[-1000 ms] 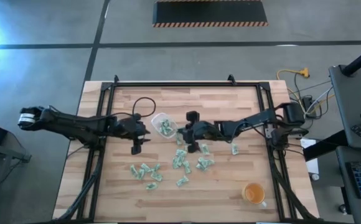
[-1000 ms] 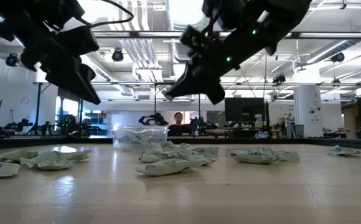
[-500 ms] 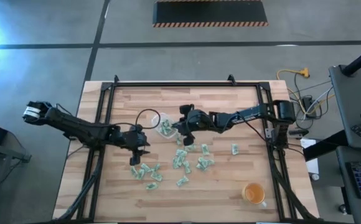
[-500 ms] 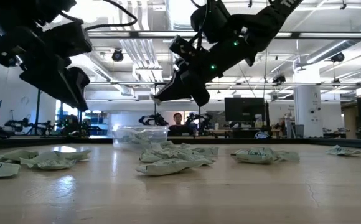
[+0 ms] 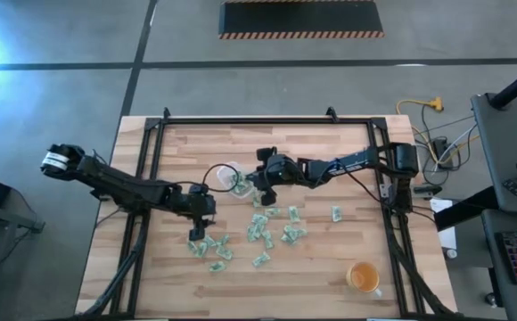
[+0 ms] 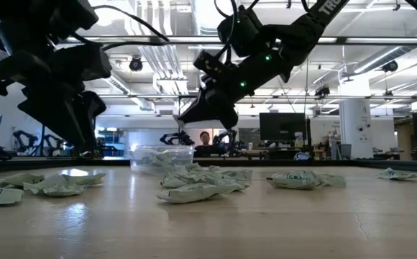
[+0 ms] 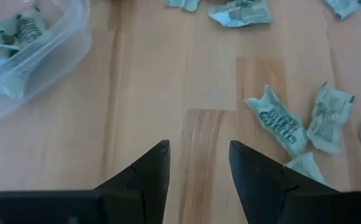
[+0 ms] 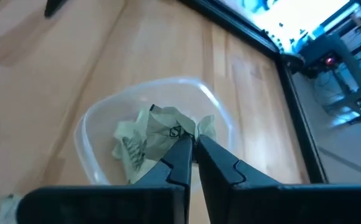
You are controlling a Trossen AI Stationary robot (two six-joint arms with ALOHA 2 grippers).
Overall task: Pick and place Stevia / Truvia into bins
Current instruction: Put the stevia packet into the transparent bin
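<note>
Pale green and white Stevia packets [image 5: 267,234] lie scattered on the wooden table, with a smaller group [image 5: 210,246] toward the near left. The clear tub [image 5: 229,176] stands on its base and holds several packets [image 8: 127,152]. My left gripper [image 7: 199,149] is open and hangs low over bare wood. A crumpled packet [image 7: 277,118] lies just beside it and the tub [image 7: 25,50] sits farther off. My right gripper [image 8: 191,142] hangs over the tub's opening [image 8: 155,93], shut on a packet. My right gripper pinches a crumpled Stevia packet [image 8: 167,129] between its two fingertips [image 8: 182,149], coming from above on a slant. The packet is lifted clear and sticks out beyond the tips over the tub's inside. Which edge of it is held stays hidden behind the fingers.
An orange cup [image 5: 363,277] stands near the table's near right corner. A lone packet [image 5: 336,214] lies to the right of the main scatter. Black frame rails [image 5: 151,134] run along the table's sides. Bare wood lies toward the far edge.
My left gripper has moved toward the near edge and down, to just beside the near-left group of packets. My right gripper has travelled left and toward the far edge, away from the scatter, and now hangs over the tub.
</note>
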